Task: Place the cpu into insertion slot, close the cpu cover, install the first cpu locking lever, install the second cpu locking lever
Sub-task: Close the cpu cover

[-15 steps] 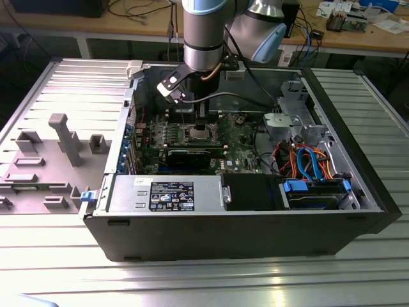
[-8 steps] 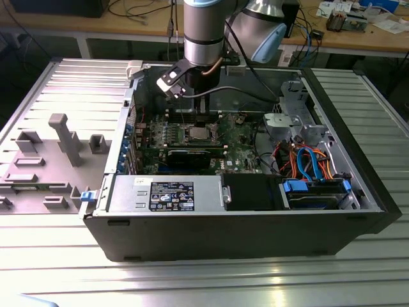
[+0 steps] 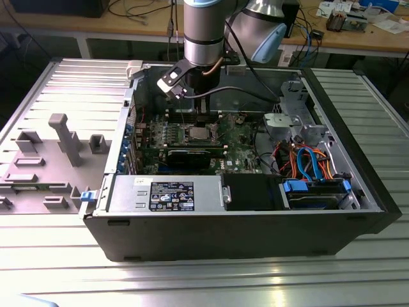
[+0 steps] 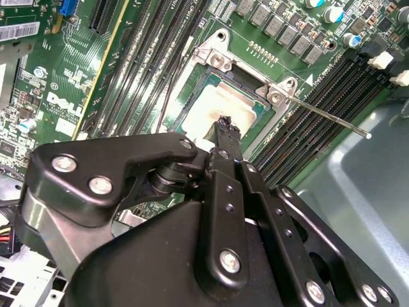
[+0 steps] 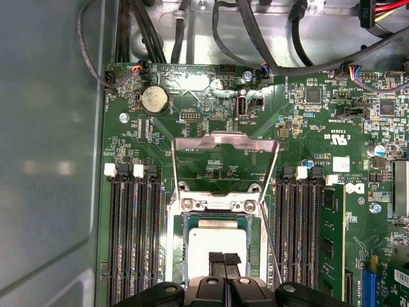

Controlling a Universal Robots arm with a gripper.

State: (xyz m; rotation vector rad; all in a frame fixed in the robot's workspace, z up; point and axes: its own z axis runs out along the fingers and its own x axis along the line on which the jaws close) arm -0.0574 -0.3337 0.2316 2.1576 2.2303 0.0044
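Where the open computer case (image 3: 223, 236) sits on the slatted table (image 3: 64, 275), my arm (image 3: 203, 32) reaches down into it, above the green motherboard (image 3: 239, 137). The case also holds a power supply (image 3: 169, 194) along its near wall and a drive bay with blue fittings (image 3: 316, 192) toward the exterior view's right.

Insertion slot (image 5: 220, 205): it holds the cpu (image 5: 214, 242), which lies flat inside the silver rim with its dull top smeared with pale residue.

Cpu cover (image 5: 225, 139): swung up off the slot, so the board shows through its square cut-out.

Locking lever (image 4: 326, 116): a thin rod standing free beside the slot, over the memory slots (image 4: 307, 134).

My pincer (image 5: 224, 258) is clenched, its two black fingertips (image 4: 225, 125) pressed together just over the cpu; whether they touch it I cannot tell.

A grey fixture tray (image 3: 57, 147) lies outside the case, at the exterior view's left.
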